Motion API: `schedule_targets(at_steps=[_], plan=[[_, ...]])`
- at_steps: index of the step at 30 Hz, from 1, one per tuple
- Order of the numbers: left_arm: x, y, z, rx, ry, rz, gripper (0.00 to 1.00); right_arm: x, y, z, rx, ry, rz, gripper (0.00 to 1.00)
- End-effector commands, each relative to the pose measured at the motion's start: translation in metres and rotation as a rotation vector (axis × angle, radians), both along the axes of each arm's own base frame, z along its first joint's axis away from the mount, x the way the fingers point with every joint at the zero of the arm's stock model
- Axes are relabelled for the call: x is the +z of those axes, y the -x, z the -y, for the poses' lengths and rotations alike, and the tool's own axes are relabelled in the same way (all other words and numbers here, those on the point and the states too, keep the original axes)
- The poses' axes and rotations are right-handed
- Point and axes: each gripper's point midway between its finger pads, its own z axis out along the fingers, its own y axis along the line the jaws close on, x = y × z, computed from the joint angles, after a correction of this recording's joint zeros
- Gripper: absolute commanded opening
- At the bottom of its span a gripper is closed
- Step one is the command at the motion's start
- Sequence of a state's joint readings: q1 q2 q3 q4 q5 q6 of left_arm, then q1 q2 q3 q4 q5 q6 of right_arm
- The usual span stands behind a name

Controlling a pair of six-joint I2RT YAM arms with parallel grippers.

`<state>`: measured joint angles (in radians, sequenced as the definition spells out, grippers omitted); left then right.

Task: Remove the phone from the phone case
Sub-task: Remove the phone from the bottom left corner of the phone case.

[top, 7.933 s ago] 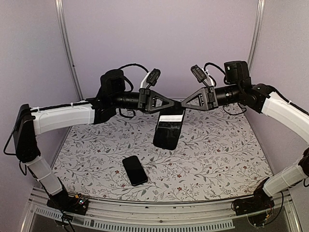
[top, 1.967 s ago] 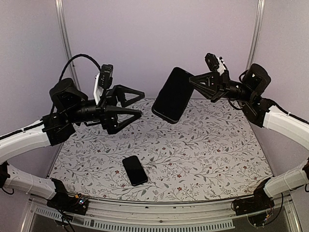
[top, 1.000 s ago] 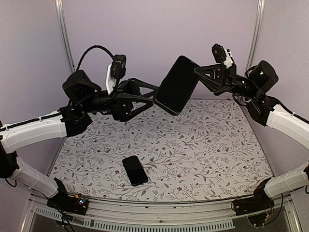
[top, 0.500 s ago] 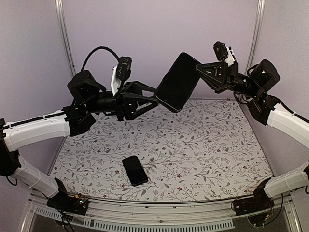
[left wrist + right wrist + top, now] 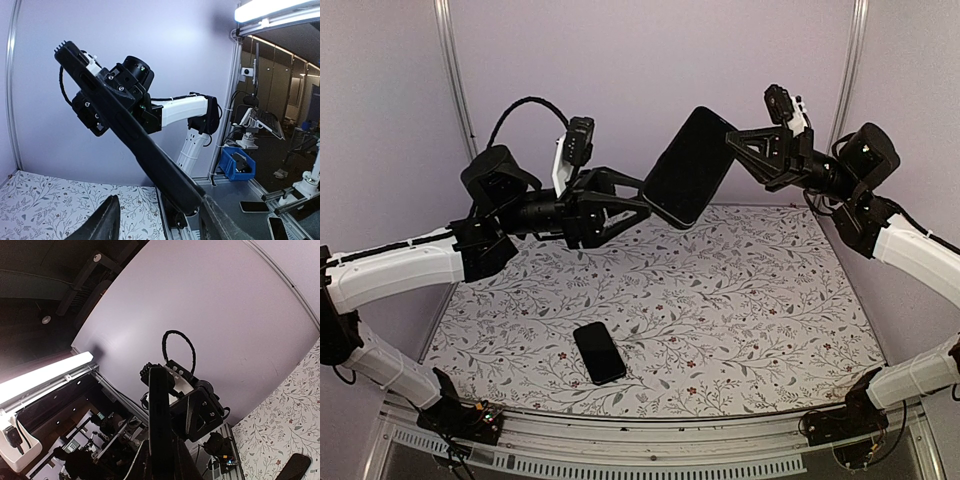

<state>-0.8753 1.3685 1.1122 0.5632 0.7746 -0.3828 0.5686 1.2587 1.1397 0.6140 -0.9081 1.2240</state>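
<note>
Both arms reach high over the floral desk (image 5: pixel 750 300) and meet in mid-air. The right arm stretches in from its side, and the right claw (image 5: pixel 731 140) is clamped on the upper end of the black phone case (image 5: pixel 688 167), which hangs tilted well above the surface. The left arm extends almost level. The left claw (image 5: pixel 645 197) is partly spread, with fingers (image 5: pixel 107 221) flanking the case's lower end and a gap on one side. A smaller black handset (image 5: pixel 600 352) lies flat near the desk's front edge.
</note>
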Motion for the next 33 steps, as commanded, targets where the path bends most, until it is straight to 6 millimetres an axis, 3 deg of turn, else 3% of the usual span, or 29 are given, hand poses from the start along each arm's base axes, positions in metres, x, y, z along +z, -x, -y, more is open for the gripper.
schedule_targets(at_steps=[1, 9, 18, 22, 29, 33], plan=[[0.012, -0.003, -0.001, 0.04, 0.028, 0.008, 0.5, 0.022, 0.018, 0.004, 0.011, -0.049, 0.096, 0.0], [0.013, 0.004, -0.002, 0.018, 0.036, 0.073, 0.39, 0.016, 0.02, 0.0, 0.052, -0.031, 0.058, 0.0], [0.018, 0.01, -0.008, 0.059, 0.019, 0.244, 0.15, -0.011, 0.012, -0.01, 0.118, 0.025, -0.117, 0.0], [0.011, -0.003, -0.006, 0.128, -0.014, 0.255, 0.04, -0.01, 0.017, -0.009, 0.137, 0.022, -0.117, 0.0], [-0.01, -0.024, -0.001, 0.227, -0.067, 0.248, 0.01, -0.007, 0.022, -0.009, 0.178, 0.01, -0.138, 0.0], [-0.019, -0.052, -0.002, 0.372, -0.102, 0.217, 0.0, -0.008, 0.023, -0.01, 0.186, 0.011, -0.155, 0.0]])
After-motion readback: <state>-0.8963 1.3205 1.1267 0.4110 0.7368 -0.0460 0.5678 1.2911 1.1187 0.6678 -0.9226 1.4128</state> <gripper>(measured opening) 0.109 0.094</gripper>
